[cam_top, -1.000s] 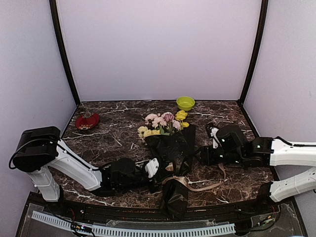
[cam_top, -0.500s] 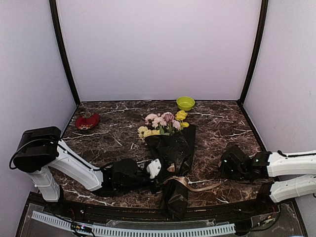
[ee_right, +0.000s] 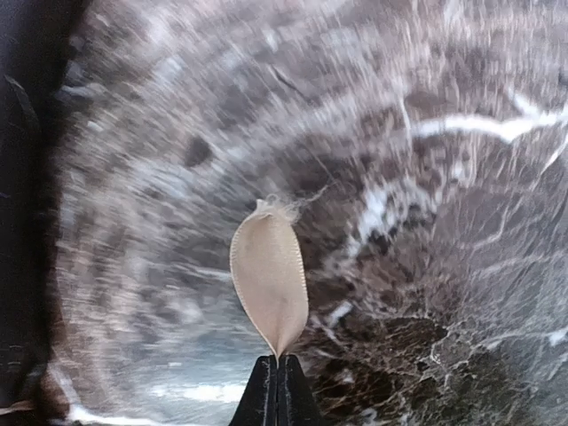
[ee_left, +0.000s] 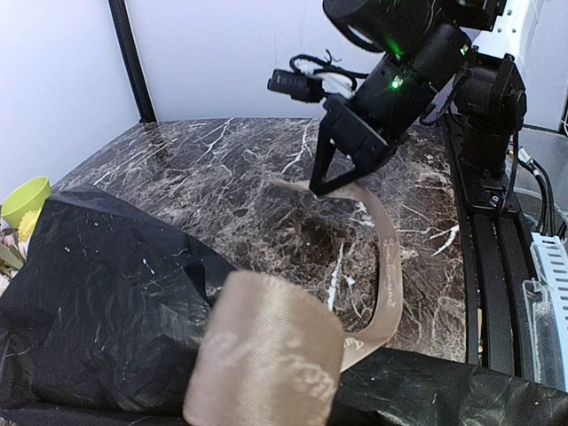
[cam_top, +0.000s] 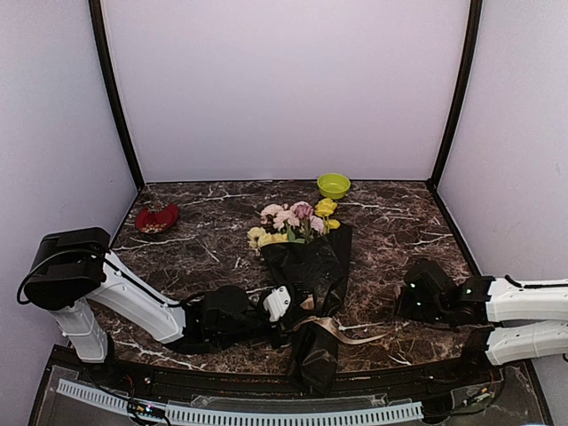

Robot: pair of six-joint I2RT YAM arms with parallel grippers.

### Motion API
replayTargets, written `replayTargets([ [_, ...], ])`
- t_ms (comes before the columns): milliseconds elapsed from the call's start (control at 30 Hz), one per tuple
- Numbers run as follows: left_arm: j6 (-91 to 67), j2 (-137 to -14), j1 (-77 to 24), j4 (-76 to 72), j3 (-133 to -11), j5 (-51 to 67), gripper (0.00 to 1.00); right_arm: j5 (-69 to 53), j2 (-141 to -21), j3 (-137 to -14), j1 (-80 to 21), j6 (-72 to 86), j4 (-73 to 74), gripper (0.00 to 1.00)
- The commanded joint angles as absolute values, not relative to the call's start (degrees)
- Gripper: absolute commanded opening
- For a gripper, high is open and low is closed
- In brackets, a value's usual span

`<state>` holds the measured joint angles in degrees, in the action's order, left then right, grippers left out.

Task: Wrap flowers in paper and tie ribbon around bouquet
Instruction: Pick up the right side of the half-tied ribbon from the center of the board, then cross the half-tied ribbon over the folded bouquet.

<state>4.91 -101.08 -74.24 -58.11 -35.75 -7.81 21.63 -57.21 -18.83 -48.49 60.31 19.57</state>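
The bouquet lies mid-table: pink and yellow flowers (cam_top: 295, 220) stick out of a black crinkly paper (cam_top: 312, 264) cone that narrows toward me. The beige ribbon (cam_top: 342, 334) trails from the narrow part to the right. My right gripper (ee_right: 278, 359) is shut on the ribbon's (ee_right: 269, 275) frayed end, low over the marble, to the right of the bouquet (cam_top: 404, 306). My left gripper (cam_top: 282, 306) sits at the cone's narrow part. In the left wrist view a blurred ribbon loop (ee_left: 266, 355) stands close up over the paper (ee_left: 98, 302) and hides my left fingers.
A green bowl (cam_top: 334, 185) stands at the back centre and a red dish (cam_top: 157, 218) at the back left of the dark marbled table (cam_top: 204, 248). Black posts and pale walls enclose three sides. The right arm's base (ee_left: 488, 98) stands at the near edge.
My right arm has pulled back from beside the bouquet toward the near right, and its gripper has shut on the ribbon's end. The left arm and the bouquet have stayed put.
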Motion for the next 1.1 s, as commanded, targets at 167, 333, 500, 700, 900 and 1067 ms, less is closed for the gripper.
replayTargets([
  [167, 5.7, -100.2, -75.0, -58.2, -36.1, -8.8, 0.00, 14.6, -48.2, -34.3, -47.5, 34.5, 13.5, 0.00],
  [333, 6.8, -100.3, -75.4, -56.9, -36.6, -9.8, 0.00, -1.7, -65.1, -50.6, -52.4, 30.4, 10.3, 0.00],
  [500, 7.5, -99.8, -76.1, -56.4, -36.2, -9.9, 0.00, -5.8, -83.7, -68.4, -63.0, 29.3, 6.5, 0.00],
  [700, 8.2, -99.0, -76.6, -56.7, -35.2, -9.5, 0.00, -8.5, -99.2, -84.5, -68.8, 26.7, 10.3, 0.01],
  [900, 8.3, -98.5, -76.8, -58.1, -33.7, -9.8, 0.00, -9.2, -102.3, -88.2, -69.2, 25.4, 13.5, 0.40],
  [1067, 8.0, -98.3, -76.8, -58.8, -33.2, -10.4, 0.00, -11.5, -101.6, -90.5, -68.9, 20.1, 16.7, 0.68],
])
